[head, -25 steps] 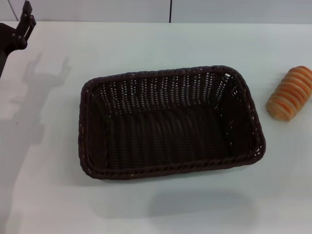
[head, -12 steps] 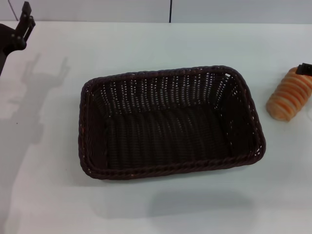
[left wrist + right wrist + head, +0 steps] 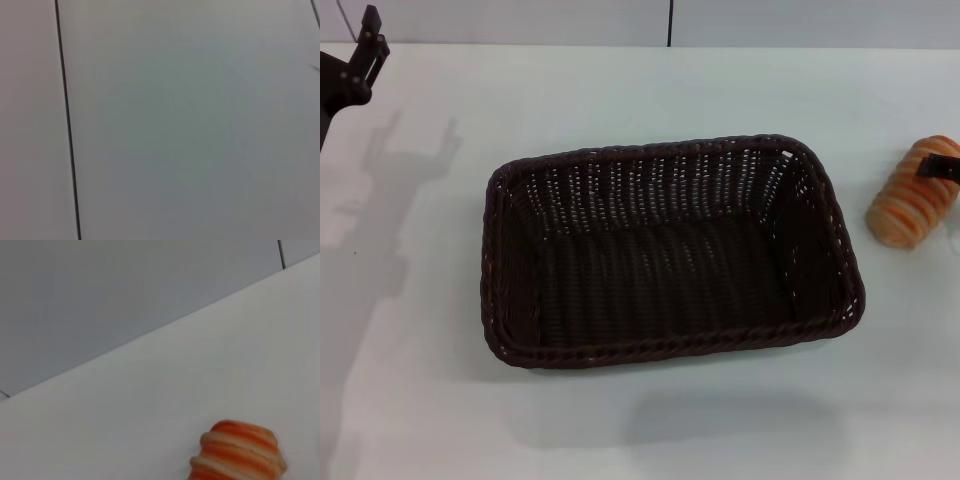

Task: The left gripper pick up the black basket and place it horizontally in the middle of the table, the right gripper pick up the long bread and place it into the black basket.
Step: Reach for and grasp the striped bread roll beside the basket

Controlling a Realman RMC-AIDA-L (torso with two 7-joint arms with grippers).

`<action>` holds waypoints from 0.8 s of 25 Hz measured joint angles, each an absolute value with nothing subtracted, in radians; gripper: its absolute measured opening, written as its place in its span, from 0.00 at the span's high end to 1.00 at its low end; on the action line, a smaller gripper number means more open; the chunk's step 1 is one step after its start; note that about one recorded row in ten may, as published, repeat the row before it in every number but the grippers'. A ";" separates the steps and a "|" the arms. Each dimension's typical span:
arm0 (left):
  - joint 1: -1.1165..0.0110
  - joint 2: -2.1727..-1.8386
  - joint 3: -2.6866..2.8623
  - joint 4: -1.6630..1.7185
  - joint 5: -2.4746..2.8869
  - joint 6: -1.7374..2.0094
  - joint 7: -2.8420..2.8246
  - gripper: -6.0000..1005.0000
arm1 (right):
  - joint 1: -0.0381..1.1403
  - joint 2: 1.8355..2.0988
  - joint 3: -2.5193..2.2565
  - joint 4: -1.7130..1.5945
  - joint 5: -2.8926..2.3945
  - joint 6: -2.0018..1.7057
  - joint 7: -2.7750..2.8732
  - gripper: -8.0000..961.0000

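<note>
the black basket (image 3: pixel 670 250) already lies lengthwise across the middle of the white counter (image 3: pixel 620 90), empty and with nothing touching it, so the first half of the task looks done. what is left is the bread part: the long bread (image 3: pixel 912 192) lies on the counter at the far right, well apart from the basket's right rim, not yet lifted. the left pincer (image 3: pixel 368 50) sits up at the far left corner of the scene, away from the basket and holding nothing; only a thin black part of it shows, so whether it is spread or closed cannot be told. the left wrist view gives only a pale panel (image 3: pixel 190 120) with a dark seam (image 3: pixel 67 125) — no help there. the right pincer (image 3: pixel 940 167) shows as a small black tip at the right edge, over the far end of the bread; whether it touches the loaf or how it is set cannot be told. the right wrist view shows the bread's (image 3: pixel 237 452) ridged end on bare counter, so that arm seems poised above it for the pickup.
</note>
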State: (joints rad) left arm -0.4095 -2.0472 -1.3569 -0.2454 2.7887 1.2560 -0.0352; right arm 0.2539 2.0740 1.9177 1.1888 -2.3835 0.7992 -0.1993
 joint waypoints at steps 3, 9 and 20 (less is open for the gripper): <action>-0.409 -2.049 -1.355 -0.245 2.789 1.256 -0.035 0.21 | 0.265 2.074 1.921 1.166 -2.381 0.796 -0.212 0.12; -0.408 -2.050 -1.353 -0.246 2.789 1.257 -0.035 0.21 | 0.289 2.074 1.927 1.127 -2.379 0.791 -0.235 0.12; -0.399 -2.052 -1.353 -0.256 2.800 1.258 -0.035 0.21 | 0.306 2.073 1.973 1.081 -2.335 0.795 -0.306 0.16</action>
